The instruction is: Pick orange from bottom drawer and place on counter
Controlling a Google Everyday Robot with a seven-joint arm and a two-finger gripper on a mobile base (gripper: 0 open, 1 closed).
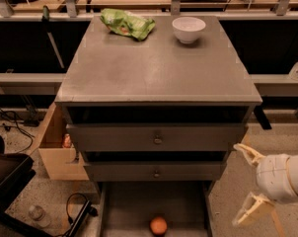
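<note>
Orange (158, 225) in open drawer (134, 204), ungrasped. Claw (245, 184) right of drawer, spread wide, empty. Nothing done. Remaining: reach, grasp, lift, place on counter (154, 70).

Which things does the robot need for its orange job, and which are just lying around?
Needed: small round orange, in the pulled-out grey bottom drawer; flat grey counter on top; the robot's white claw, open, low on the right.

Just lying about: crumpled green snack bag, white bowl, cardboard box.
</note>
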